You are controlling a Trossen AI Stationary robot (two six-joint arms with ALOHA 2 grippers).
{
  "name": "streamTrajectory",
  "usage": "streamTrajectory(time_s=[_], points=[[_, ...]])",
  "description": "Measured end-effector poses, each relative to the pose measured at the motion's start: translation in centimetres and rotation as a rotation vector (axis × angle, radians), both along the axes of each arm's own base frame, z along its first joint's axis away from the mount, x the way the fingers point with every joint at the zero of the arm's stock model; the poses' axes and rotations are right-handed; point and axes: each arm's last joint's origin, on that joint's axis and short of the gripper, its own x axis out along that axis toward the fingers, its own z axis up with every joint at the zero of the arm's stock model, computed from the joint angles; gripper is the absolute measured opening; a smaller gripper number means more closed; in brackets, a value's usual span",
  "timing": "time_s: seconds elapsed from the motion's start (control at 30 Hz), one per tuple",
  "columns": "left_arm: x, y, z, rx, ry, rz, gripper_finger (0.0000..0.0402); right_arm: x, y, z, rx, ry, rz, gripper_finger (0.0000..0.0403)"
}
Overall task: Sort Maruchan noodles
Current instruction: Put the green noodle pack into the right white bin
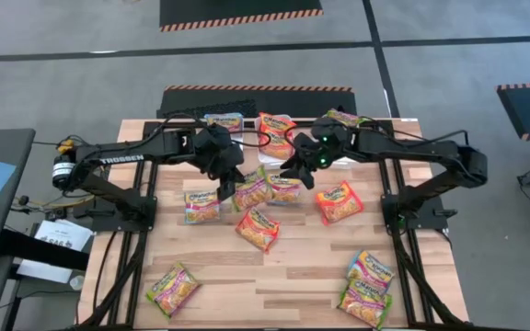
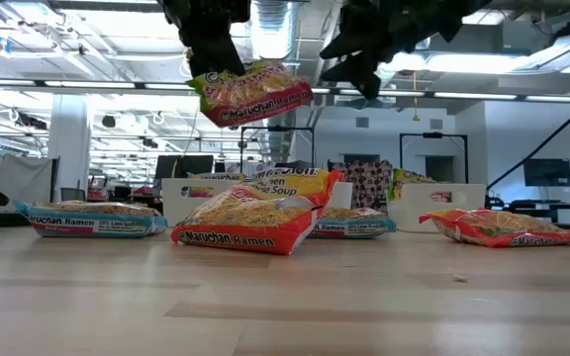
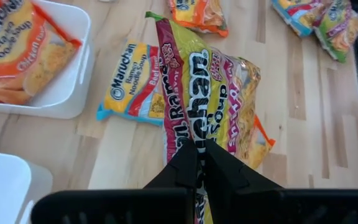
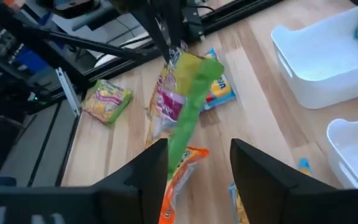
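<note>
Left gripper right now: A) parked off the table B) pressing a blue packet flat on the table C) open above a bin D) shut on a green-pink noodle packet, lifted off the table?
D: the left gripper pinches the green-pink packet, which hangs clear of the table in the low view.

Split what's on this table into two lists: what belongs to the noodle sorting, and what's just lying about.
Job:
- held green-pink packet, in the left hand
- loose packets on the table
- white bins
- orange packet lying in a bin
- right hand, open

Lying about:
- papers left of the table
- cables
</note>
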Motion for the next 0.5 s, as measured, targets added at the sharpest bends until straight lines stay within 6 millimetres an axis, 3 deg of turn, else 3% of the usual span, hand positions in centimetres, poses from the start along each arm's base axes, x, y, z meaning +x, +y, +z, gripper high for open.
streamTrajectory(time_s=[0.27,0.5], points=[[0.3,0.2,0.4,0.05,-0.046,0.036,0.0,1.4,-0.8,-0.5,0.001,-0.053,-0.014,0.0245],[0.4,0.3,0.5,0.063,-0.056,0.031,0.0,2.8,-1.2,0.0,0.036,-0.063,-0.032,0.025]])
